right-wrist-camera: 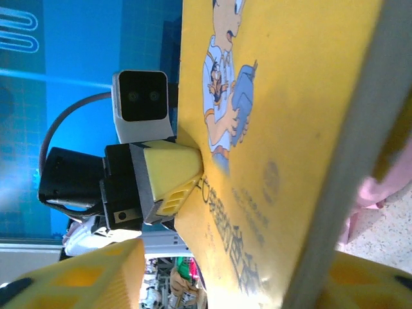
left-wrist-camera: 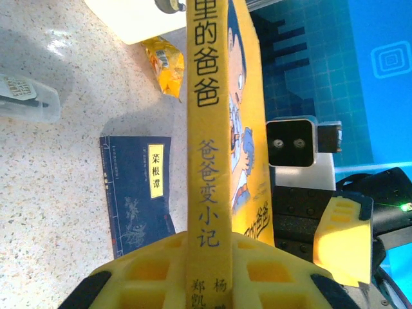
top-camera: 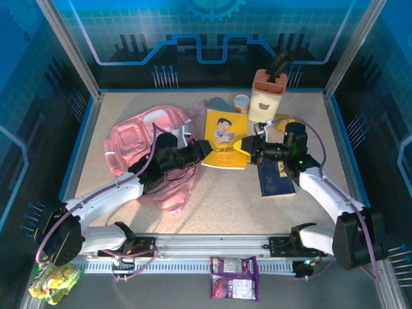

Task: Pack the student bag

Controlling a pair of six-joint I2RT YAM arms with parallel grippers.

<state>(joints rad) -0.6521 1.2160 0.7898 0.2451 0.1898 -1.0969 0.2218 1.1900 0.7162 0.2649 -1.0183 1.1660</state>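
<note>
Now, the left gripper (left-wrist-camera: 206,254) is clamped on the spine of the yellow book (left-wrist-camera: 205,129), with a yellow pad pressed to either side of it. That is a firm grasp. At the opposite edge, the right gripper (right-wrist-camera: 225,283) straddles the book's page side but is not biting. There is a clear gap between one finger (right-wrist-camera: 84,273) and the cover, so those jaws stand released.

From above, the two arms meet at the book near the middle of the table (top-camera: 212,206), and its cartoon cover faces up. The student bag (top-camera: 129,145) lies slumped on the table's left half, partly under the left arm and just beside the book's left edge.

On the near side of the right gripper, a dark blue book (top-camera: 275,180) lies flat on the table. Toward the back, a cream pen holder (top-camera: 267,96) stands upright with a small can (top-camera: 242,103) just to its left. In front of the rail lie a purple snack packet (top-camera: 235,286) and a green-yellow packet (top-camera: 55,283).
</note>
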